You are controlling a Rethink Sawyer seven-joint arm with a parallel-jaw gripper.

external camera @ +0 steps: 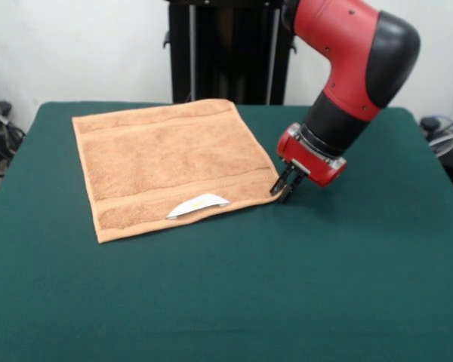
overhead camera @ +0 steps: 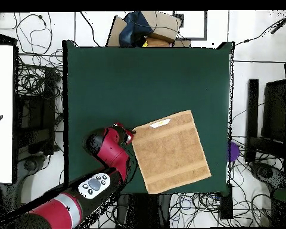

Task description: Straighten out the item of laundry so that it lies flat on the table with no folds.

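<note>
One tan, roughly square terry towel (external camera: 170, 170) lies spread on the dark green felt worktop (external camera: 287, 286) in the front view, set toward the far left part of the surface and turned slightly askew to the worktop's edges. Its surface looks flat, with woven border bands running along the far and near sides and no fold visible. A small white label with a yellow mark (external camera: 198, 204) sits on the near band, close to the near edge. The red and black robot arm (external camera: 355, 53) comes down from the upper right, and its gripper (external camera: 285, 183) points down at the towel's near right corner; the dark fingers (external camera: 288, 187) stand close together with only a thin gap, and the towel's corner can be seen between them. From overhead, the towel (overhead camera: 170, 151) lies in the lower right part of the worktop (overhead camera: 145, 77), near the bottom edge, with the label (overhead camera: 161, 123) at its upper edge. The arm (overhead camera: 103, 155) reaches in from the lower left, its red wrist ending at the towel's upper left corner; the fingers themselves are hidden beneath it there.
</note>
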